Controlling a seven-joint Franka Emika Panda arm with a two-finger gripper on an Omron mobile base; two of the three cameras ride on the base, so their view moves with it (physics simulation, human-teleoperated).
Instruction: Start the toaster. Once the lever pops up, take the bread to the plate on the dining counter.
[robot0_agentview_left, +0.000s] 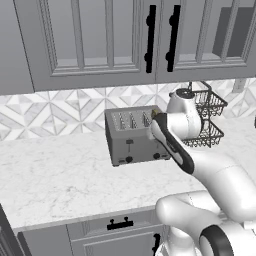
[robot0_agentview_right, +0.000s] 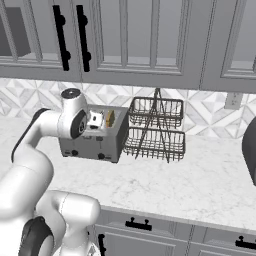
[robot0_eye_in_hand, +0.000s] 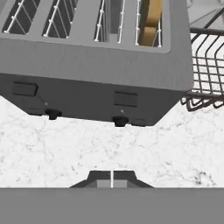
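- Left base view gives me the counter (robot0_agentview_left: 55, 175) first: white marble look, running under grey upper cabinets (robot0_agentview_left: 100, 40), with a tiled backsplash behind.
- On it stands the toaster (robot0_agentview_left: 131, 135), boxy grey metal, just beside a two-tier wire rack (robot0_agentview_right: 155, 130). I judge it heavy and stiff enough to stay put under a downward press on a lever.
- The arm (robot0_agentview_left: 172, 142) reaches over the toaster's front corner on the rack side.
- In the hand view I look down on the toaster's front face: two dark levers, the nearer one (robot0_eye_in_hand: 125, 99) roughly centred, with black knobs (robot0_eye_in_hand: 120, 120) below them.
- The bread (robot0_eye_in_hand: 150, 19) sits upright in the slot nearest the rack, its tan top edge showing above the slot. I expect it to be light, dry, rigid but crumbly; I would pinch it across its flat faces at that exposed top edge, gently.
- The gripper (robot0_eye_in_hand: 112, 177) hangs above the counter in front of the toaster, touching nothing; the fingers look clenched together and empty, with only a thin seam between their tips.
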